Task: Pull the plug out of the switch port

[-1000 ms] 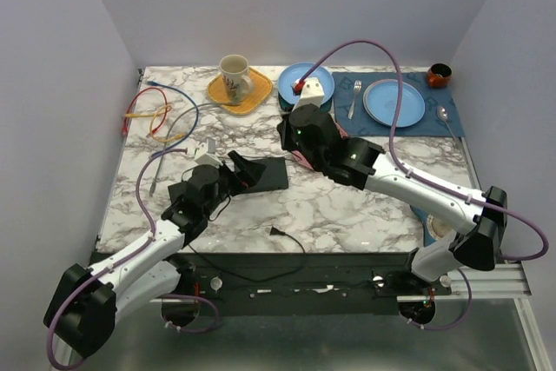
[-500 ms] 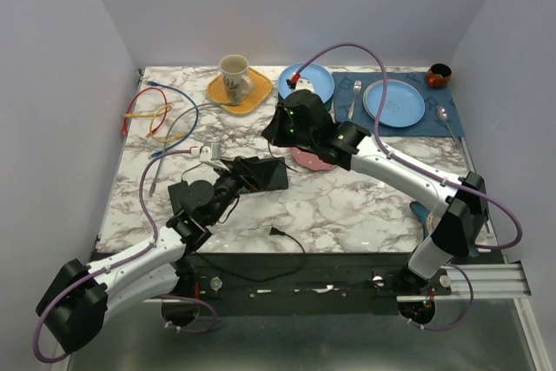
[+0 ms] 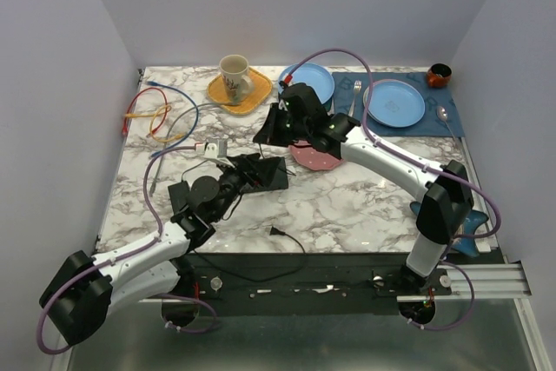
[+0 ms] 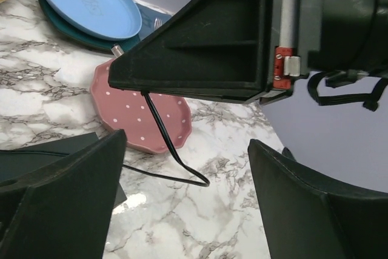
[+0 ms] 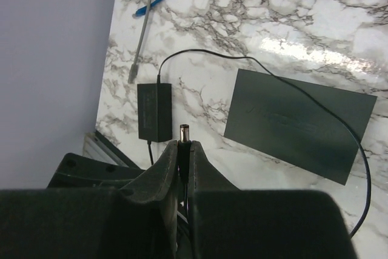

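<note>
Black barrel plug with a metal tip (image 5: 184, 131) is already sitting clear of the socket, in the air above the marble table (image 3: 347, 206) and well apart from the box.

Sweeping left to right:
- Loose yellow, red and blue cables (image 3: 148, 115) are lying at the far left edge, not involved.
- Small black power brick (image 5: 154, 111) is lying flat near the box, with a gap between them. Its thin black cable (image 4: 159, 127) is arcing over the box and looping round its far end towards the plug.
- Left gripper (image 4: 187, 145) is hovering high over the right end of the box with jaws spread wide and nothing between them. It's not pressing on the lid.
- Flat matte-black rectangular switch (image 5: 300, 125) is lying flat near the front-centre of the table, between the power brick and the plate. Can't tell from here which edge is carrying the sockets.
- Right gripper (image 5: 183, 153) is clamping the plug body with fingers fully closed on it, metal tip poking out past the fingertips.
- Pink dotted plate (image 4: 121, 107) is sitting just right of the switch, under the hanging cable.

My read: extraction is looking done, and the step in hand is passing the plug from the right gripper to the left. To do it well:
- hold the clamp on the plug body, not the cable
- move along the slack so the loop isn't dragging the switch
- close the left jaws on the plug's cable to take it over
- keep the plug in the air, and release the right jaws once the left gripper has hold of it.
</note>
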`<state>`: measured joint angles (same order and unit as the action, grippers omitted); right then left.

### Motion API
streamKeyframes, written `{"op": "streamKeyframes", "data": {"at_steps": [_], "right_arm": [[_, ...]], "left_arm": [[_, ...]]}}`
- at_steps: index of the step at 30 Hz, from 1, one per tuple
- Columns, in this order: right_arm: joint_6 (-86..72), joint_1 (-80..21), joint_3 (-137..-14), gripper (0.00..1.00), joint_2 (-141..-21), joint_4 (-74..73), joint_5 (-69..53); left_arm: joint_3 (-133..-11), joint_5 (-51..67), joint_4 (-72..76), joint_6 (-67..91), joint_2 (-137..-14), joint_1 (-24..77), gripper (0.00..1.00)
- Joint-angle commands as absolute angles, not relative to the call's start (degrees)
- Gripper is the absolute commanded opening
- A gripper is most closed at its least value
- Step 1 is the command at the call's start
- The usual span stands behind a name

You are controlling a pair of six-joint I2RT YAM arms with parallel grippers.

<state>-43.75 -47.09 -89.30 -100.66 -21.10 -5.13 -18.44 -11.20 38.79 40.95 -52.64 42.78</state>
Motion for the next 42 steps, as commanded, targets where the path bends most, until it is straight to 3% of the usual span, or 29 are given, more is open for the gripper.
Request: {"op": "streamKeyframes", "data": {"at_steps": [1, 4, 5, 7, 8, 9, 13, 17, 22, 25, 32, 36, 37, 38, 39, 41, 42], "right_arm": [[-44.6, -47.4, -90.0, 0.01, -99.8, -20.3, -9.3], [-43.9, -47.4, -88.6, 0.01, -98.6, -19.5, -9.6], [-43.8, -47.4, -88.2, 0.01, -98.1, -19.3, -9.4], [-43.1, -47.4, -87.2, 0.06, -97.3, -18.8, -9.0], [-42.8, -47.5, -86.5, 0.14, -96.9, -18.8, -8.3], [-42.2, -47.4, -86.0, 0.36, -95.7, -18.8, -7.6], [-43.9, -47.4, -80.9, 0.59, -88.4, -19.0, 2.2], [-42.4, -47.5, -77.0, 0.64, -81.7, -19.0, 8.9], [-42.5, -47.4, -69.9, 0.64, -74.9, -18.7, 10.9], [-42.5, -47.5, -65.2, 0.63, -71.9, -18.6, 10.6], [-43.0, -47.4, -57.0, 0.61, -68.4, -17.8, 8.4], [-42.4, -47.5, -53.3, 0.60, -66.9, -16.9, 6.0], [-42.1, -47.4, -52.4, 0.60, -66.4, -16.7, 5.9], [-41.9, -47.4, -51.7, 0.60, -66.3, -16.7, 6.2], [-41.9, -47.4, -50.5, 0.60, -66.3, -16.6, 6.8], [-41.7, -47.4, -49.9, 0.60, -66.6, -16.5, 8.1], [-41.4, -47.4, -49.8, 0.60, -66.9, -16.4, 8.1]], "left_arm": [[-20.1, -9.8, 40.3, 40.2, -55.5, 43.0, 0.84], [-20.3, -10.7, 39.4, 41.5, -57.1, 43.1, 0.58], [-20.3, -11.1, 39.4, 41.7, -57.5, 43.0, 0.44], [-20.2, -12.6, 38.5, 42.0, -57.0, 43.0, 0.32], [-20.1, -13.3, 38.2, 41.9, -56.1, 43.0, 0.23], [-20.1, -14.2, 37.6, 41.9, -55.4, 43.0, 0.20], [-22.9, -23.4, 26.8, 42.7, -51.0, 42.4, 0.00], [-27.1, -27.3, 20.8, 43.9, -48.3, 38.2, 0.00], [-35.8, -26.6, 9.3, 46.8, -50.7, 24.5, 0.00], [-42.4, -33.8, -1.3, 48.8, -52.9, 17.5, 0.00], [-53.0, -34.1, -13.6, 54.9, -63.0, -5.0, 0.00], [-60.4, -39.3, -17.8, 56.5, -70.9, -11.6, 0.00], [-62.0, -39.9, -19.7, 56.4, -72.8, -11.9, 0.00], [-66.0, -40.4, -21.5, 56.6, -76.5, -12.3, 0.28], [-67.8, -41.1, -23.9, 58.3, -78.3, -12.7, 0.46], [-71.0, -41.0, -28.2, 59.0, -81.6, -12.7, 0.80], [-71.0, -41.0, -28.8, 60.4, -81.8, -12.7, 0.87]]}}
